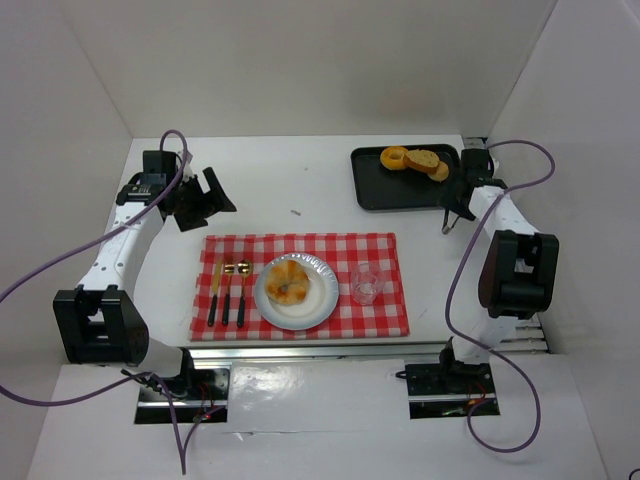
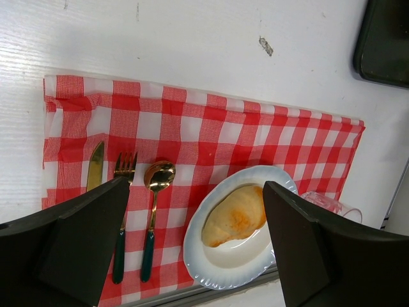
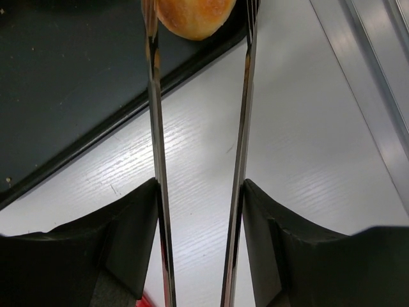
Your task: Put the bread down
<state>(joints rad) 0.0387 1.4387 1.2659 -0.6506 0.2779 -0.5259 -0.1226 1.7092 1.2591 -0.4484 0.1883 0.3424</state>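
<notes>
Right claw (image 3: 199,185) holds tongs (image 3: 155,128); bread (image 3: 195,16) lies straight ahead between their tips, at tray (image 3: 57,83) edge. Left claw (image 2: 195,185) wide.

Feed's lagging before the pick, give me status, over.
Left gripper open, over the cloth. Right gripper clamped on tongs, blades either side of a roll on the tray. One pastry on the plate; glass close beside it.

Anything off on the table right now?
Only a small dark scrap lying loose on the bare table just beyond the checked placemat; it belongs to nothing set out. Cutlery, plate and glass sit tidy.
</notes>
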